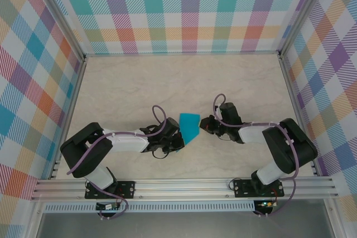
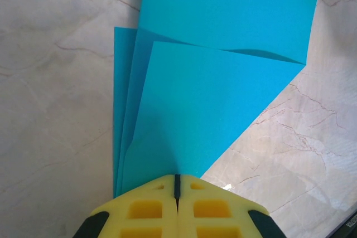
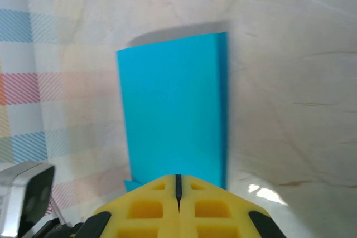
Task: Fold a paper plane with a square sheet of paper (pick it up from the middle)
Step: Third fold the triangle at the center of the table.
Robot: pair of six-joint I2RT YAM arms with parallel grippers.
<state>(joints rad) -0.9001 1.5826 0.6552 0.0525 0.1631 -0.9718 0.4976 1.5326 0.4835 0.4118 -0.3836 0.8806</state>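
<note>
- The left gripper [image 2: 177, 179] has its yellow fingers [image 2: 146, 207] clenched on a corner of the sheet of paper [image 2: 212, 98].
- The right gripper [image 3: 178, 179] is closed too. The sheet's edge meets its tips, but I cannot tell whether it is caught.
- The teal sheet, folded into overlapping layers, spans between the two grippers above the middle of the marbled table [image 1: 139, 82].

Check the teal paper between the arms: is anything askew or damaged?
The folded teal paper sheet looks askew. In the left wrist view its layers fan out, with three left edges at different angles instead of lying flush. No tears are visible.
</note>
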